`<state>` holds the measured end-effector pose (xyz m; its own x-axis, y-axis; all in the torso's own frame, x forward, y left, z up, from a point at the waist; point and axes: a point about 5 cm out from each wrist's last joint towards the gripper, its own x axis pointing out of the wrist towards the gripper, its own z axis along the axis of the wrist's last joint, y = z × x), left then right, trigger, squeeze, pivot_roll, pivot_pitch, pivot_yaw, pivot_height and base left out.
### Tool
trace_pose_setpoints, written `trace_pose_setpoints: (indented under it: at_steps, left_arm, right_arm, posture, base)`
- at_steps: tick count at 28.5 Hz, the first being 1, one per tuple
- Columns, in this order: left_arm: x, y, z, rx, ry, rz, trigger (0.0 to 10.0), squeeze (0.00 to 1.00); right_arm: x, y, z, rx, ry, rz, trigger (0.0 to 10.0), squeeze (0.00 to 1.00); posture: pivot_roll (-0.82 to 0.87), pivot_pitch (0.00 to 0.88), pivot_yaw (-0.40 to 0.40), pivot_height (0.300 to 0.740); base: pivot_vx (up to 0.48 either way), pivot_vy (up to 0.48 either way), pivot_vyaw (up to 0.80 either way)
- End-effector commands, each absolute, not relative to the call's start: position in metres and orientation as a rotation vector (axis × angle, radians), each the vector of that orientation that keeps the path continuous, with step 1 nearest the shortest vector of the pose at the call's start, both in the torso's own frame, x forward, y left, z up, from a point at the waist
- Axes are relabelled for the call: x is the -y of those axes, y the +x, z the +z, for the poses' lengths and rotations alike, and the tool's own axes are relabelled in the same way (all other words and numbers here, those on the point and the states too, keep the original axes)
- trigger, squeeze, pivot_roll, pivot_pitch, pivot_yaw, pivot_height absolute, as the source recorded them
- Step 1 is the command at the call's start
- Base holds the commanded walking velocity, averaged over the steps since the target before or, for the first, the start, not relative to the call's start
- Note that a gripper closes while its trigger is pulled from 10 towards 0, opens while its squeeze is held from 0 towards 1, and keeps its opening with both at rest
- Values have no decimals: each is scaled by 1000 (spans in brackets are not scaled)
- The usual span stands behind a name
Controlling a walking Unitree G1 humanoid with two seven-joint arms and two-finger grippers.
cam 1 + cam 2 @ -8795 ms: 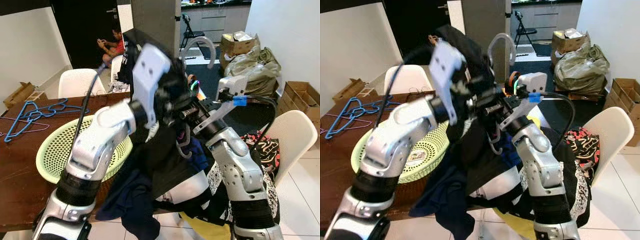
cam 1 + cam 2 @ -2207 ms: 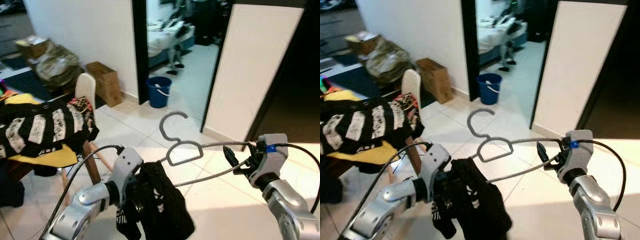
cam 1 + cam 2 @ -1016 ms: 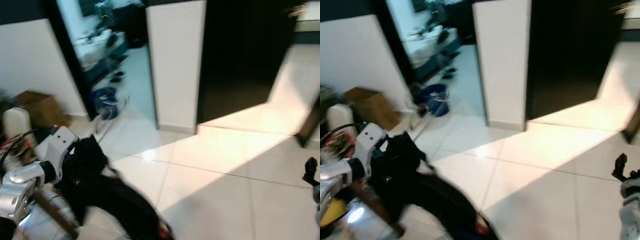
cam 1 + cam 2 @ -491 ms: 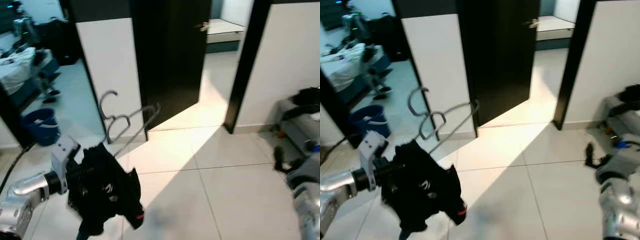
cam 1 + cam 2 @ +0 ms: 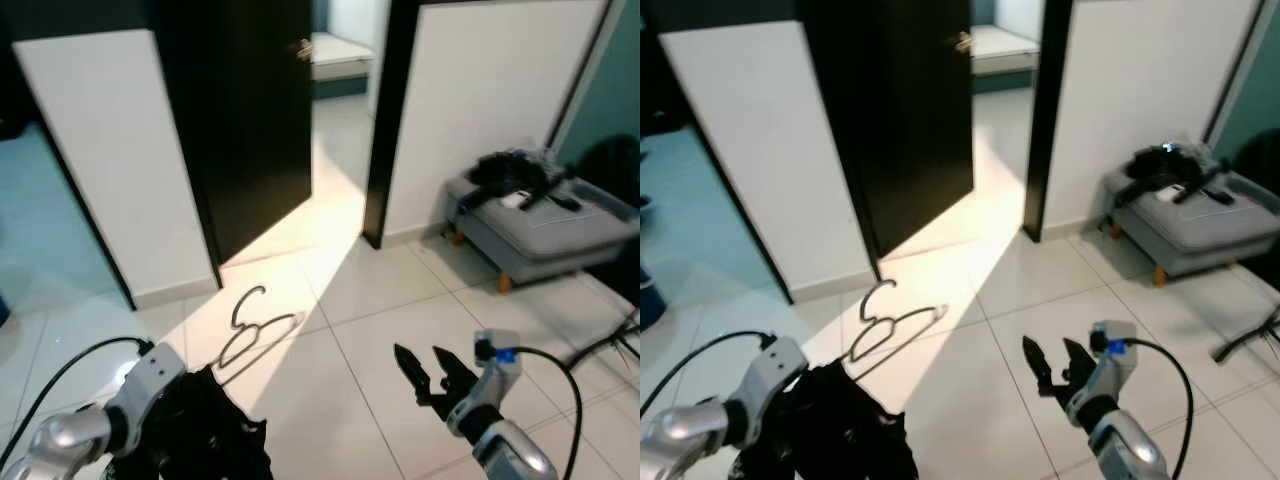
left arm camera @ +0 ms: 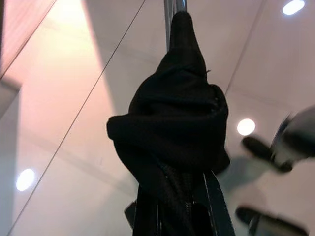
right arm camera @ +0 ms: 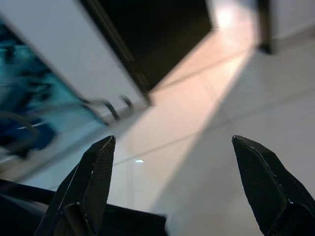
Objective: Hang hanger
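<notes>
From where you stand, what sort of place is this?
Probably a hallway in a home: a white tiled floor, a dark door standing ajar onto a sunlit passage, and a low grey bench against the wall with dark things piled on it.

We are in a home, in a hallway between rooms. A glossy white tiled floor (image 5: 350, 330) runs past white walls (image 5: 110, 150) and a dark door (image 5: 250, 120) standing open, with a bed (image 5: 338, 55) visible beyond it. A low grey upholstered bench (image 5: 540, 225) sits against the wall.
</notes>
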<state>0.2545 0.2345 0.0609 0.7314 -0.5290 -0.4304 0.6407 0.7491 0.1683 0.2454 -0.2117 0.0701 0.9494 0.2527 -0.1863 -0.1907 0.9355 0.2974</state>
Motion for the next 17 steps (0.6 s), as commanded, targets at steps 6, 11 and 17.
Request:
trace_pose_setpoints:
  at_steps: [6,11,17]
  left_arm:
    - [-245,259,64,-281,206,-431,10000,0]
    - [-240,258,63,-239,166,-367,10000,0]
    - [-229,258,63,-218,201,-408,10000,0]
  right_arm:
    - [201,244,61,-290,182,324,10000,0]
    - [206,247,57,-312,170,337,10000,0]
    - [206,259,60,-309,156,397,10000,0]
  posture:
    - [-47,0,0,740]
    - [-18,0,-59,740]
    - [22,0,-98,740]
  base:
    - [0,0,-400]
    - [0,0,0]
    - [0,0,0]
